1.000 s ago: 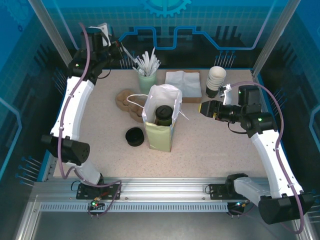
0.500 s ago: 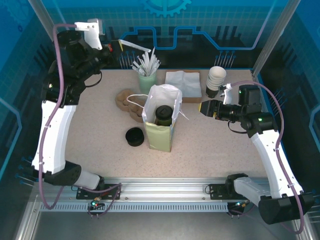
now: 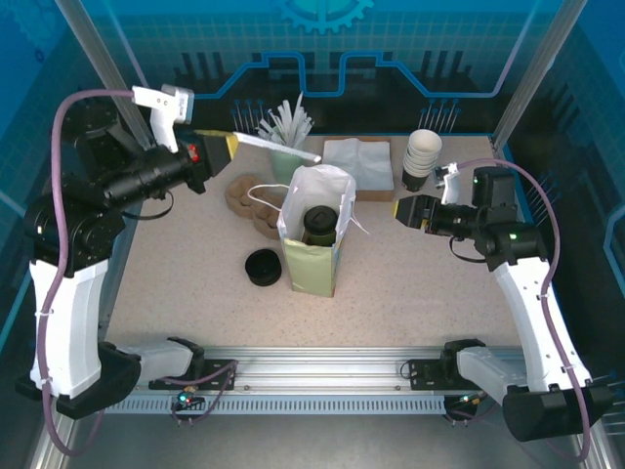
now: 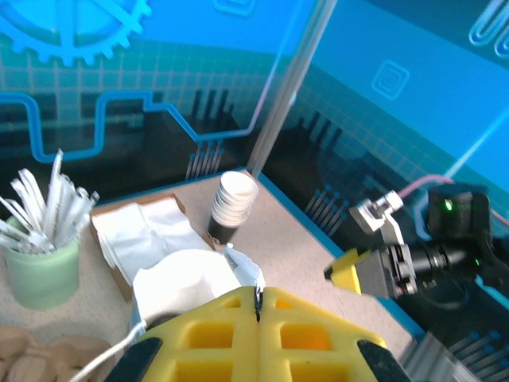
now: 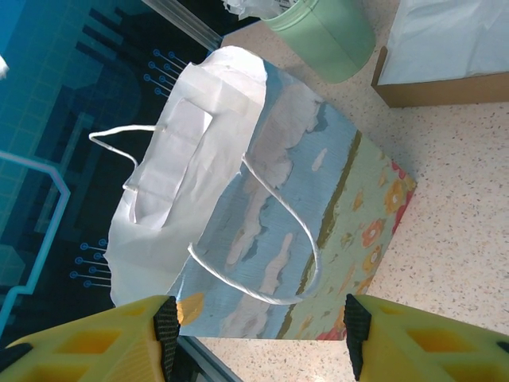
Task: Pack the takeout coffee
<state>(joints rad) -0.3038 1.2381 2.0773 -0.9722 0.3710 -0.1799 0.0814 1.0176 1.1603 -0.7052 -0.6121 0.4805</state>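
Takeout coffee [image 3: 317,223] upright inside paper bag [image 3: 311,269], frame centre; cup packing judged done. Left claw [image 3: 229,147], upper left, pinched shut on thin white stick [image 3: 283,149], probably an extra not yet bagged. Right claw [image 3: 402,211], right of bag, partly spread, holding nothing.

We note paper bag [image 3: 311,264]; black disc [image 3: 262,267] just left of bag; straw cup [image 3: 283,168], napkin box [image 3: 357,161], cup stack [image 3: 422,154] behind bag; brown trays [image 3: 242,192] behind-left; single straw [image 3: 283,149] aloft behind bag.
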